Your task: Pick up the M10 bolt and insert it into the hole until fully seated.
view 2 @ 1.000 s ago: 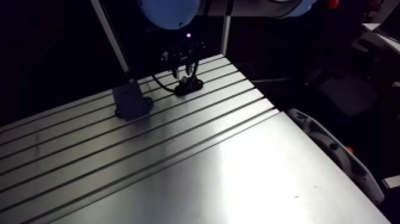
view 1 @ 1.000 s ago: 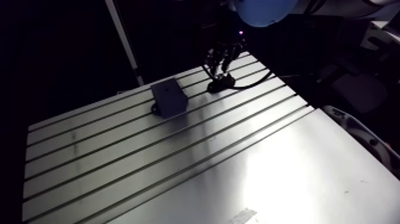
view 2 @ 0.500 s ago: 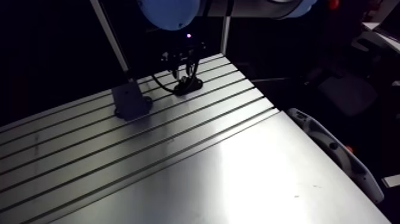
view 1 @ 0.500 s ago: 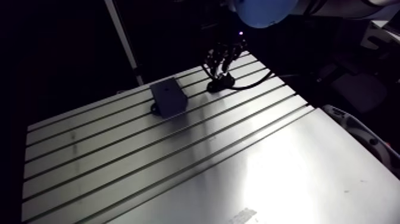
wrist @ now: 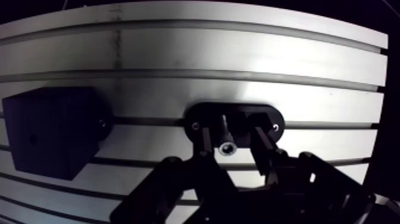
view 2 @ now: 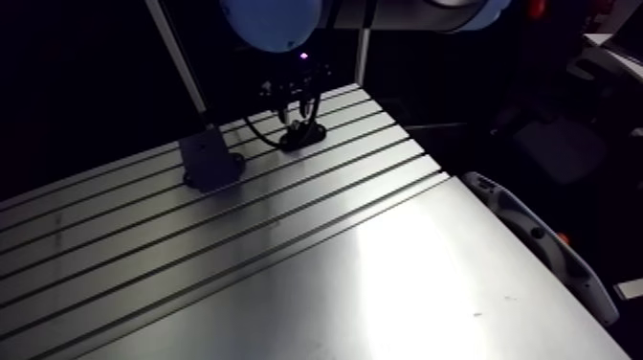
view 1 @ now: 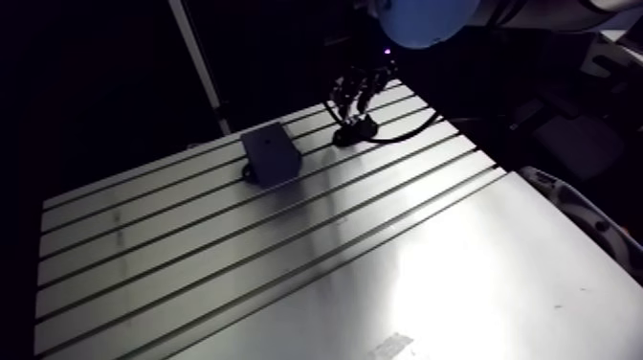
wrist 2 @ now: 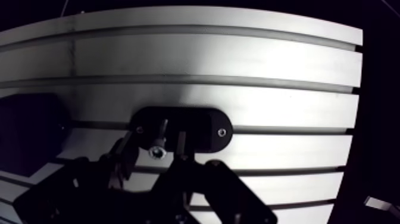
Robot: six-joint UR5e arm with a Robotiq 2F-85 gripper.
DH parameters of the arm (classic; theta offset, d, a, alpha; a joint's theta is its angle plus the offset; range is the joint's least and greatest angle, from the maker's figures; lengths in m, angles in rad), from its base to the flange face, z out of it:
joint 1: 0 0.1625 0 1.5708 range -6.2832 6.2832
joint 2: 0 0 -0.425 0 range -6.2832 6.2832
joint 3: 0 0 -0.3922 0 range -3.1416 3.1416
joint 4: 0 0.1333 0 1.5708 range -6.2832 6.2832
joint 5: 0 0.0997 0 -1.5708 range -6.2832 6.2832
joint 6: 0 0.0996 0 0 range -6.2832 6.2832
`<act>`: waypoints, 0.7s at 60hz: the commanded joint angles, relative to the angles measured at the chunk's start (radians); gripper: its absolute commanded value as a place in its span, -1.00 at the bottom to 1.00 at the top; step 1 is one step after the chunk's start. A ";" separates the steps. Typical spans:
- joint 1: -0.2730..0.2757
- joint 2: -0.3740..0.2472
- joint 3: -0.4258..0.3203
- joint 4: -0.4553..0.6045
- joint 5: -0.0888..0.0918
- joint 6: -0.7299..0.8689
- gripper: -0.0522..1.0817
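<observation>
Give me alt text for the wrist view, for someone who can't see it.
The gripper's open fingers straddle a bolt, its shank pointing into a black oval plate fixed on the slotted table. A black block sits on the table beside the plate.

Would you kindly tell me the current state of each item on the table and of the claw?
Holder: lying flat on the table.
Bolt: upright in the holder, head up, not gripped.
Claw: open, straddling the bolt with gaps on both sides.
Block: on the table beside the holder, untouched.
</observation>
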 commanded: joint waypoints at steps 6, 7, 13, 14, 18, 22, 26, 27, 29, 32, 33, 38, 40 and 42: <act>-0.001 0.008 0.004 -0.006 -0.001 0.000 0.05; -0.001 0.011 0.004 -0.006 -0.001 0.000 0.05; -0.001 0.013 0.006 -0.006 -0.001 0.000 0.05; -0.001 0.014 0.005 -0.006 -0.001 0.000 0.05; -0.001 0.014 0.006 -0.006 -0.001 0.000 0.05; -0.001 0.014 0.006 -0.006 -0.001 0.000 0.05; -0.001 0.016 0.006 -0.006 -0.001 0.000 0.05; -0.001 0.016 0.006 -0.006 -0.001 0.000 0.05; -0.001 0.016 0.006 -0.006 -0.001 0.000 0.05; -0.001 0.016 0.005 -0.006 -0.001 0.000 0.05; -0.001 0.016 0.006 -0.006 -0.001 0.001 0.07; -0.001 0.016 0.006 -0.006 -0.001 0.000 0.07; -0.001 0.016 0.006 -0.006 -0.001 0.001 0.07; -0.001 0.016 0.006 -0.006 -0.001 0.001 0.07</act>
